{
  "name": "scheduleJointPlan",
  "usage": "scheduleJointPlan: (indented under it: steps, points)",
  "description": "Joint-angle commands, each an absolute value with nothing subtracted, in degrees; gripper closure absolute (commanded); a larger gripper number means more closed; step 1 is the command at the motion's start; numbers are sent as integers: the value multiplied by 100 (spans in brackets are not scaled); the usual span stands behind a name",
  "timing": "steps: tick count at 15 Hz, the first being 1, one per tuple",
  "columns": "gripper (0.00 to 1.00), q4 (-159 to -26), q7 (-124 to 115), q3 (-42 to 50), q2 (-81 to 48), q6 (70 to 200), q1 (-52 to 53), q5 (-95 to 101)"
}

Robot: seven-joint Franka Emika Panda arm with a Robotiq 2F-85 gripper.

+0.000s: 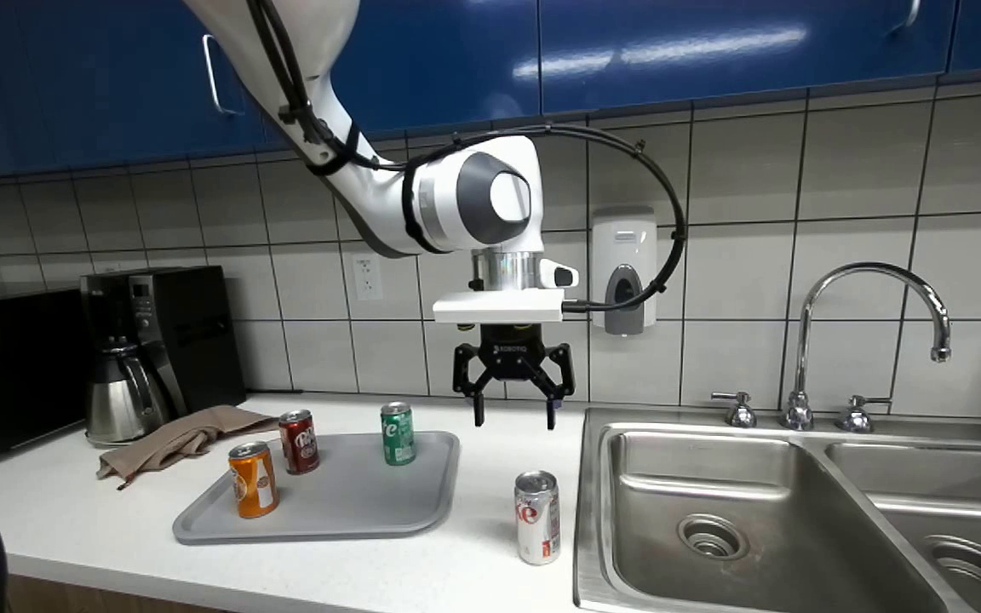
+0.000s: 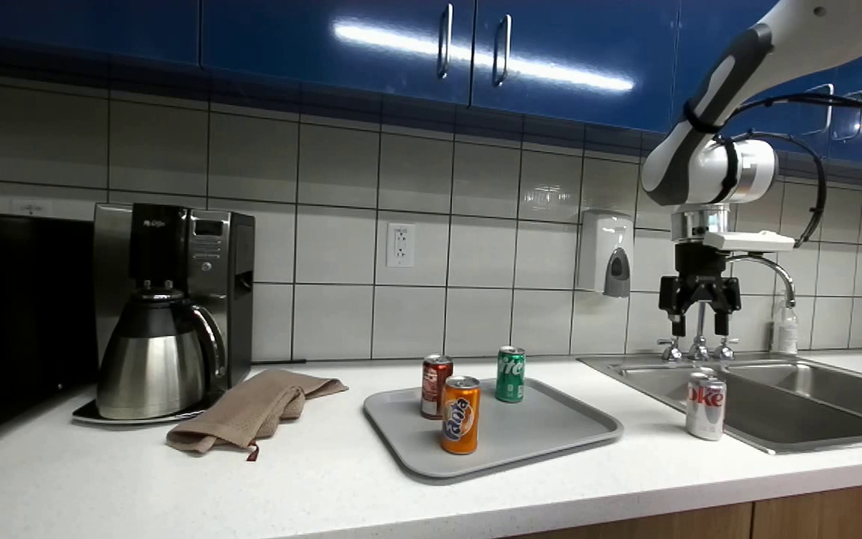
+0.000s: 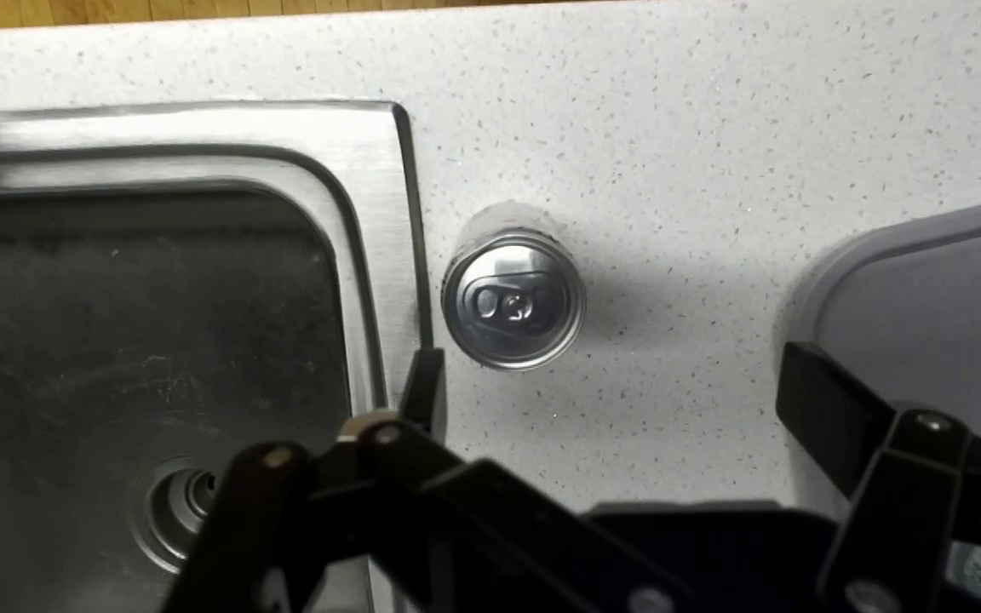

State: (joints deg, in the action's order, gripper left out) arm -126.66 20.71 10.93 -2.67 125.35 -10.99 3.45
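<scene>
wrist view has the silver can point(image 3: 514, 300) on the pale counter point(image 3: 678, 153), just beside the rim of the sink point(image 3: 381, 170) without touching it, and well apart from the grey tray point(image 3: 925, 298) on its other side. as for progress, i would judge the work on this can barely begun: it stands free, the grip on it is not yet made, and the handling of it is all left. it is upright, lid point(image 3: 514, 345) up, so its long axis runs vertical, with no lean that i can make out. the tab point(image 3: 503, 304) lies across the lid, its ring end seemingly toward the sink, and the red lettering point(image 2: 706, 397) on the side faces the camera in an exterior view. above the counter hangs the gripper point(image 1: 514, 415), its fingers point(image 3: 831, 409) spread wide with nothing between them; seen from the wrist, the can sits off-centre, nearer the sink-side finger. around this, the orange can point(image 1: 254, 481), dark red can point(image 1: 299, 443) and green can point(image 1: 398, 434) already stand upright on the tray in both exterior views, while the silver one is off it. farther out, a brown cloth point(image 1: 188, 438) lies near the coffee maker point(image 2: 210, 292).
</scene>
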Motion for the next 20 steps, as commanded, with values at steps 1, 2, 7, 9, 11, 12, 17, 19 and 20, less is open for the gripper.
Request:
scheduleJointPlan:
  steps: [1, 2, 7, 9, 11, 12, 17, 19, 20]
  points:
    - [0, -12775, 1964, 949, -235, 12778, -965, 415]
    - [0, -12802, 1931, 899, -234, 12858, -905, 448]
    - [0, -12896, 1738, 636, -295, 13245, -595, 541]
    - [0, -12952, 1559, 545, -320, 13406, -477, 574]
    - [0, -13039, 1322, 453, -352, 13604, -357, 649]
    - [0, -13064, 1230, 411, -376, 13657, -306, 676]
    - [0, -13240, 855, 188, -343, 13878, -36, 728]
    - [0, -13260, 711, 98, -323, 13863, 65, 725]
    - [0, -13263, 634, 50, -313, 13852, 119, 724]
